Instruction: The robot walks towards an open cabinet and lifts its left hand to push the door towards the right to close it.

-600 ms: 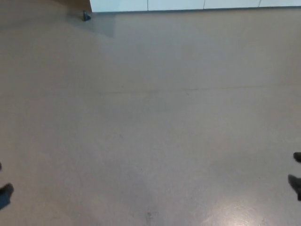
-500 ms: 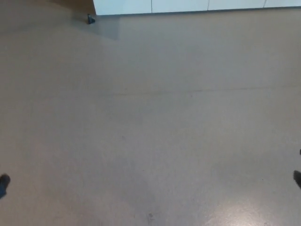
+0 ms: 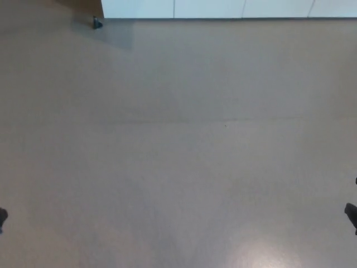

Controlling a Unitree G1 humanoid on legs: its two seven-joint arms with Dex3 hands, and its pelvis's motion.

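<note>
The bottom edge of a white cabinet [image 3: 223, 8] runs along the top of the head view, split by thin vertical seams into panels. A brownish, shadowed patch of floor shows at the top left beside it; whether the open door is in view cannot be told. A sliver of my left hand [image 3: 2, 218] shows at the left edge, low down. A sliver of my right hand [image 3: 351, 215] shows at the right edge. Both are far from the cabinet, and too little of them shows to judge their state.
A wide beige floor [image 3: 178, 156] fills the view, crossed by a faint seam. A small dark doorstop-like object [image 3: 97, 23] sits on the floor below the cabinet's left end. Glare brightens the floor at the bottom right.
The whole view has shifted slightly as the camera moves; the cabinet edge sits a little differently at the top. Less of both hands shows at the picture's edges than before.
</note>
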